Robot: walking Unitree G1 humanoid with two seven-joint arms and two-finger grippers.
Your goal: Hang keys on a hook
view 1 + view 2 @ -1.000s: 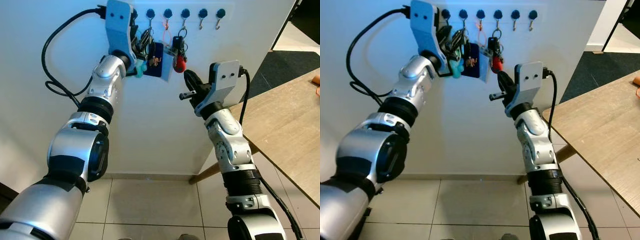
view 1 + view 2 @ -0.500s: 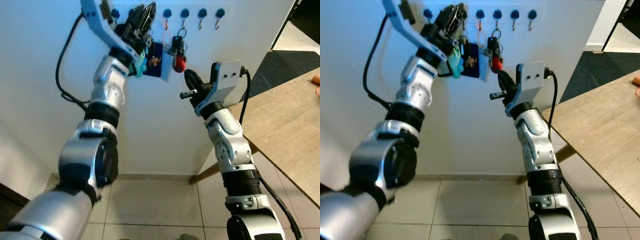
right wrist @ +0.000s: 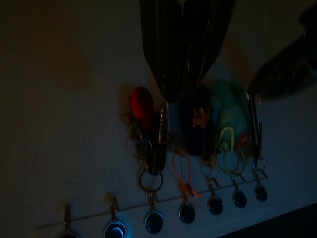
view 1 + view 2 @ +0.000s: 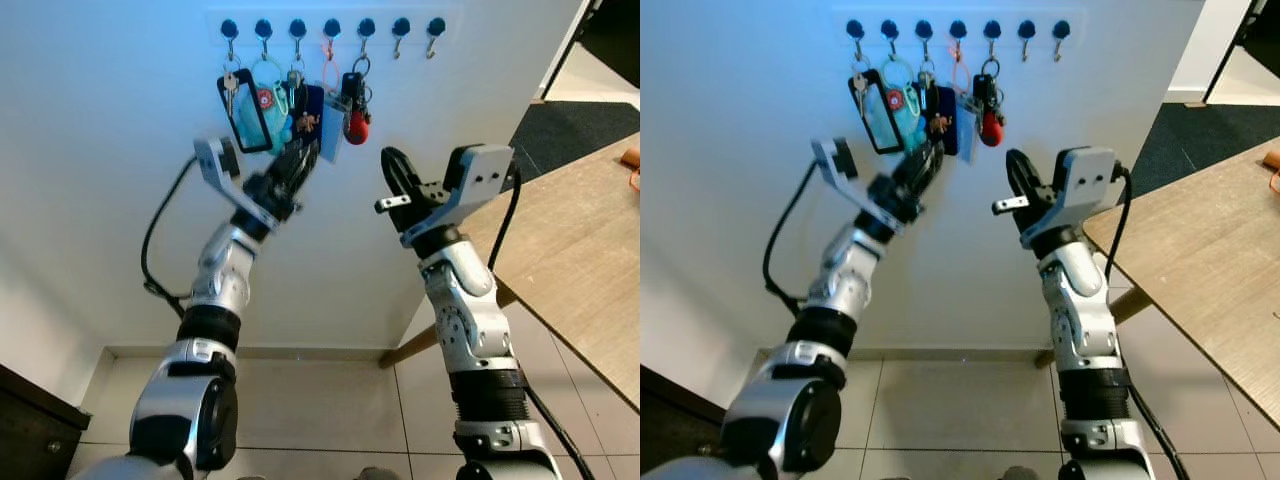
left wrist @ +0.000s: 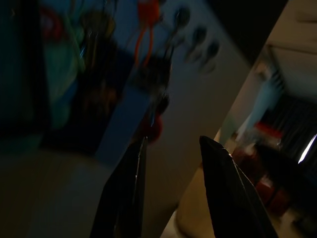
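the left gripper [image 4: 297, 168] hangs just below the bunches of keys [image 4: 262, 105] on the hook rail [image 4: 330, 27], its fingers [image 5: 223, 183] spread and holding nothing. the keys hang from the hooks just above its fingertips, with a black-framed tag [image 4: 243, 98] and a teal fob up and to its left. the right gripper [image 4: 398, 180] is raised near the wall, below and to the right of a red fob [image 4: 357, 127], fingers pressed together. the wooden table [image 4: 580, 250] lies to its right.
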